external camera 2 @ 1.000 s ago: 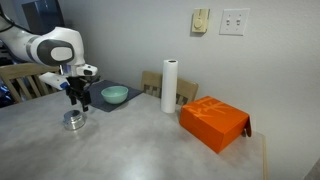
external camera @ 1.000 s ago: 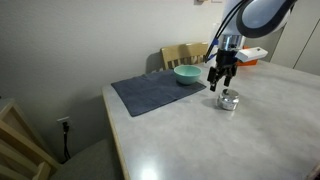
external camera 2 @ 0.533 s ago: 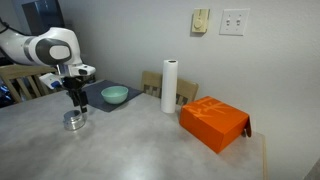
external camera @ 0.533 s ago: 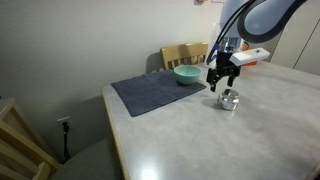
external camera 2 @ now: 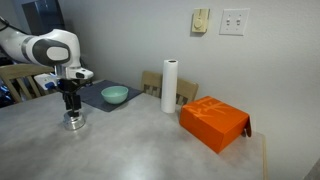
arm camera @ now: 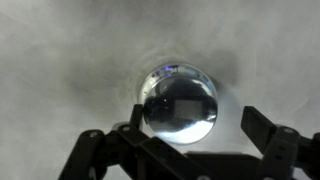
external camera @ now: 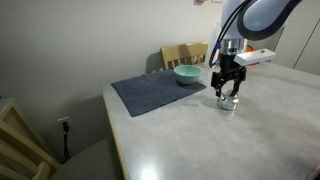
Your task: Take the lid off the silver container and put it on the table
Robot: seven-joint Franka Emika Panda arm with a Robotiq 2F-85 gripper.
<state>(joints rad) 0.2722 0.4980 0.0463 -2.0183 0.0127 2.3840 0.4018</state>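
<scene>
The silver container (external camera: 229, 102) is a small shiny tin standing on the pale table (external camera: 180, 140); it also shows in the other exterior view (external camera 2: 73, 122). Its round silver lid (arm camera: 180, 100) is on top and fills the middle of the wrist view. My gripper (external camera: 228, 91) hangs straight above the tin, fingertips close over the lid, as the exterior view from the other side (external camera 2: 72, 107) also shows. In the wrist view the gripper (arm camera: 195, 128) is open, one finger on each side of the lid, not touching it.
A teal bowl (external camera: 186, 74) sits on a dark blue-grey placemat (external camera: 150, 93) beside the tin. An orange box (external camera 2: 213, 122) and a paper towel roll (external camera 2: 170, 86) stand further along the table. A wooden chair (external camera: 185, 52) is behind it.
My gripper has moved sideways from beside the tin to directly over it and has come down closer to the lid. The tin has not moved.
</scene>
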